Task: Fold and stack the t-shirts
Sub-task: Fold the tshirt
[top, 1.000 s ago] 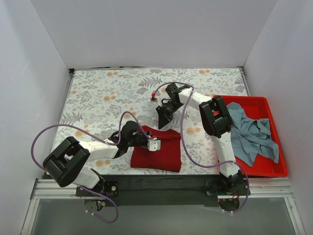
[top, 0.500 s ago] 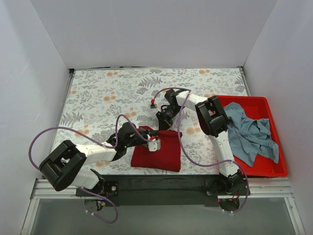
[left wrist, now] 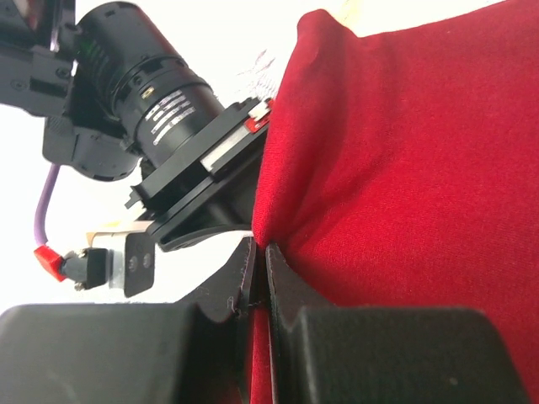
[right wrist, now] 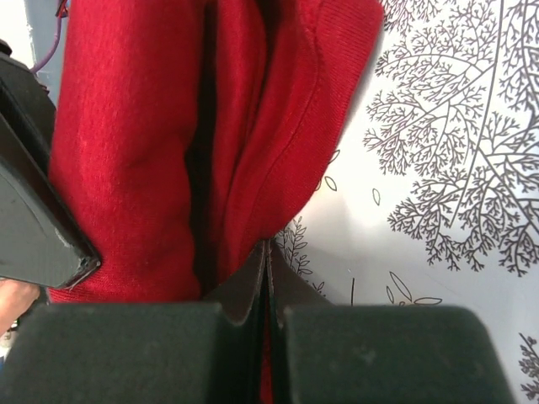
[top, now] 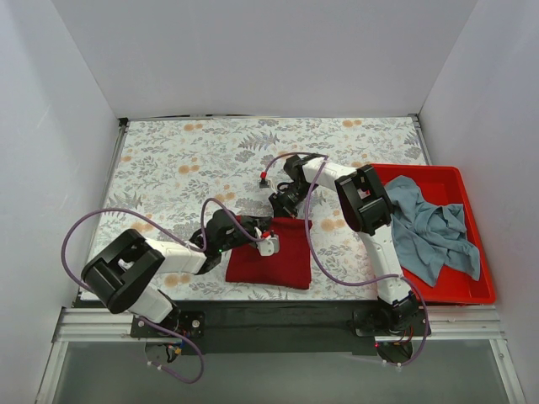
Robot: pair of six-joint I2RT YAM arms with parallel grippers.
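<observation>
The left gripper [top: 267, 243] was closed tight on the dark red t-shirt [top: 274, 263], at about the middle of the cloth's far edge. In the left wrist view its fingers [left wrist: 290, 286] met with no gap, a thin fold of the red cloth [left wrist: 404, 168] caught between them and running down out of sight. The cloth rose from the pinch in a smooth ridge.

The right gripper [top: 283, 205] was also fully closed on the same shirt, at its far edge, just beside the left gripper. In the right wrist view its fingers [right wrist: 290, 295] were pressed together, and several bunched layers of the red cloth [right wrist: 126, 151] hung from the pinch. The flowered worktop [right wrist: 438, 168] lay bare to one side of it. The two grippers stood near each other but apart.

The dark red t-shirt lay folded into a rough rectangle near the near edge of the worktop [top: 177, 160], about midway along that edge. Its far edge was gathered up where the two grippers held it.

A red bin [top: 421, 172] sat at the right edge of the worktop, towards the near right corner. In it lay the grey-blue t-shirt [top: 434, 231], crumpled and spread loosely over much of the floor. Its left part was partly hidden behind the right arm.
</observation>
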